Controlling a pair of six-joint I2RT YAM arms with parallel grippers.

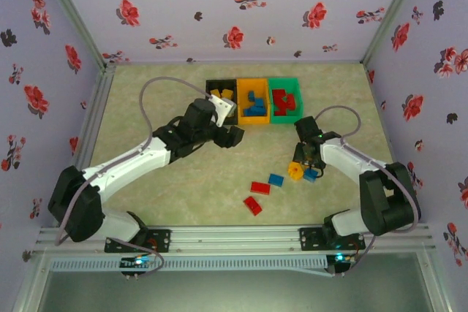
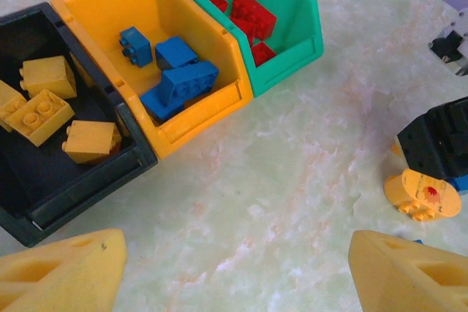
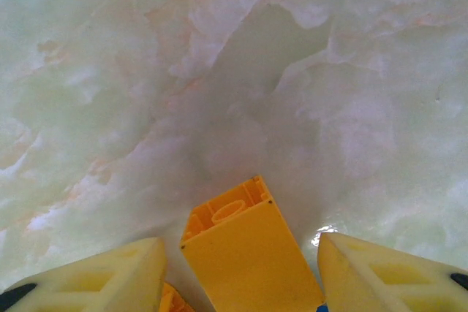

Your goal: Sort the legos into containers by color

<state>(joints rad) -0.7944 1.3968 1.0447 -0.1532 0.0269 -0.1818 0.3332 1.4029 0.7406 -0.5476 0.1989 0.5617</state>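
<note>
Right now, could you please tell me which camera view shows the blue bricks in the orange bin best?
The left wrist view: the blue bricks lie close and sharp inside the orange bin, studs visible. The top external view shows them small, from above, shapes blurred together.

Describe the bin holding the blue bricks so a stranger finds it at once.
At the far side of the table, three bins stand in a row. Take the middle one, the orange bin, flanked by the black bin and green bin; it alone holds blue bricks.
</note>
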